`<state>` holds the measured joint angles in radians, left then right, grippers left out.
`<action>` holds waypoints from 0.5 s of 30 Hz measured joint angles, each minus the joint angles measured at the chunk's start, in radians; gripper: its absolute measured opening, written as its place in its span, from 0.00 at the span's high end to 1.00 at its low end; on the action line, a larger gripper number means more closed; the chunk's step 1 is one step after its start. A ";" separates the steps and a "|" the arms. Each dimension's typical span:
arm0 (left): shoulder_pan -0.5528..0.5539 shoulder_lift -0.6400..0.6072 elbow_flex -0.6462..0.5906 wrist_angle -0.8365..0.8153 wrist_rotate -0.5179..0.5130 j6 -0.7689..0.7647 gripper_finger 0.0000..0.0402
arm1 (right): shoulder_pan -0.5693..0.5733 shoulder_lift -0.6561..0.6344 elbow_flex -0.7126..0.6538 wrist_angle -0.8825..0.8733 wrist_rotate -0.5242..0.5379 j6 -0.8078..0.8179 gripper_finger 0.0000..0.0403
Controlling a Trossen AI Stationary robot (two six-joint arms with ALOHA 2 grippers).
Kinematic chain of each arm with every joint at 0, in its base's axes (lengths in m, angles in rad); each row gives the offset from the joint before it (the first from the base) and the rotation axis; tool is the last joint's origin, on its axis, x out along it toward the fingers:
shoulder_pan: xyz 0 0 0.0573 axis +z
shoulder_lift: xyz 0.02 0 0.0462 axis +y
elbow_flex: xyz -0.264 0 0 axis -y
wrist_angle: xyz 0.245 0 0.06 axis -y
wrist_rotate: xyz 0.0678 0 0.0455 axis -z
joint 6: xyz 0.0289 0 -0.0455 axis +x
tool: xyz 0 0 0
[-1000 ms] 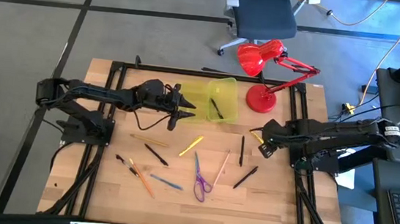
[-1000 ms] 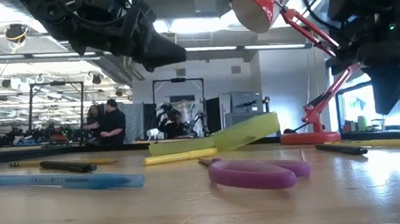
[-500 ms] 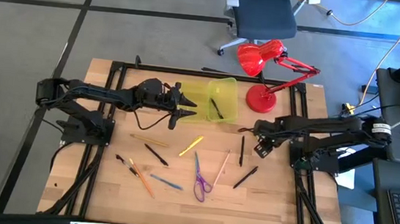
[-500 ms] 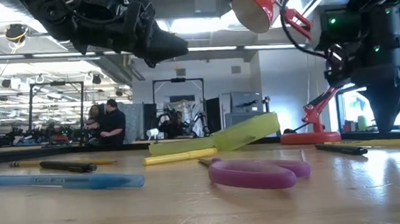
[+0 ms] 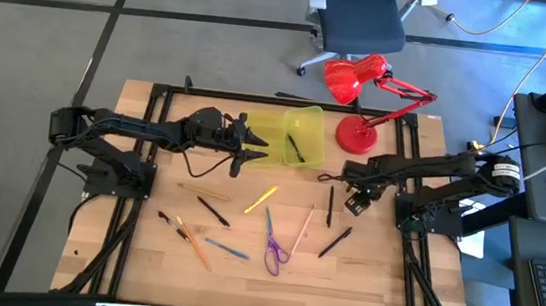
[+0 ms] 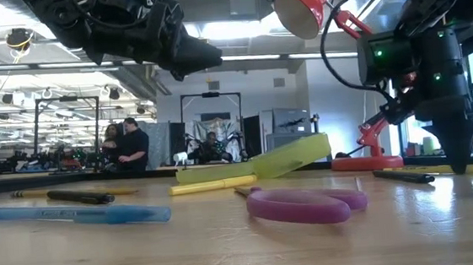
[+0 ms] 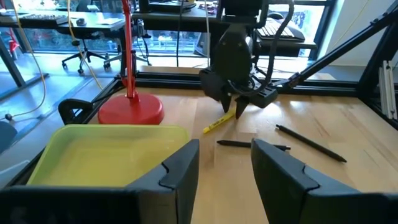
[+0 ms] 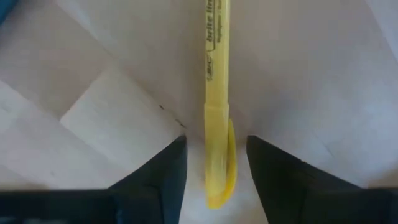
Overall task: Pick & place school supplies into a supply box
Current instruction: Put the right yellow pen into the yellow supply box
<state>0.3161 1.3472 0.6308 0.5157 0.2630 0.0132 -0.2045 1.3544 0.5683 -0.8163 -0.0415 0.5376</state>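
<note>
Right gripper (image 5: 353, 203) points down at the table's right side, fingers (image 8: 155, 171) apart, straddling a yellow highlighter (image 8: 216, 112) lying flat on the wood; not clamped on it. Barrel print reads "BIC brite lin…", the rest cut off by the frame edge. A smaller line of print beneath is too small to read.

Left gripper (image 5: 249, 147) hovers at the near-left edge of the supply box (image 5: 292, 135), fingers (image 7: 180, 168) apart, holding nothing.

Supply box: one, translucent yellow-green, open, at the far middle of the table, just left of the red desk lamp (image 5: 360, 106). One dark pen (image 5: 295, 147) lies inside it.

Count on the table, high view:
- purple-handled scissors (image 5: 273, 245): 1, near centre
- black pens: 4 seen — one (image 5: 329, 206) just left of the right gripper, one (image 5: 336, 241) nearer, one (image 5: 212, 210) left of centre, one (image 5: 165, 220) at the near left
- yellow marker (image 5: 260, 199): 1, centre
- pale pink pencil (image 5: 303, 228): 1, right of the scissors
- orange pencil (image 5: 194, 244): 1
- blue pen (image 5: 228, 249): 1
- thin pencil (image 5: 202, 191): 1, left

People stand in the room beyond the table, low view.
</note>
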 joint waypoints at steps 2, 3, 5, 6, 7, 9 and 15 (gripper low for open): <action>0.000 0.000 0.000 -0.010 0.000 0.000 0.65 | -0.009 0.010 0.002 0.004 -0.016 -0.014 0.62; 0.000 0.000 0.000 -0.015 0.000 0.000 0.65 | -0.013 0.014 0.003 0.006 -0.024 -0.022 0.64; 0.000 0.000 0.000 -0.023 0.000 0.000 0.65 | -0.017 0.019 0.003 0.008 -0.029 -0.036 0.69; 0.000 0.000 0.000 -0.024 0.000 0.000 0.65 | -0.017 0.019 0.003 0.008 -0.029 -0.046 0.72; 0.000 0.000 0.000 -0.024 0.000 0.000 0.65 | -0.017 0.019 0.003 0.009 -0.030 -0.050 0.74; 0.000 0.000 0.000 -0.024 0.000 0.000 0.65 | -0.017 0.019 0.002 0.011 -0.029 -0.054 0.79; 0.000 0.000 0.000 -0.023 -0.001 0.001 0.65 | -0.016 0.020 0.002 0.009 -0.009 -0.075 0.85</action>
<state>0.3161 1.3476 0.6308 0.4923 0.2623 0.0139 -0.2207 1.3746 0.5705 -0.8075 -0.0502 0.4629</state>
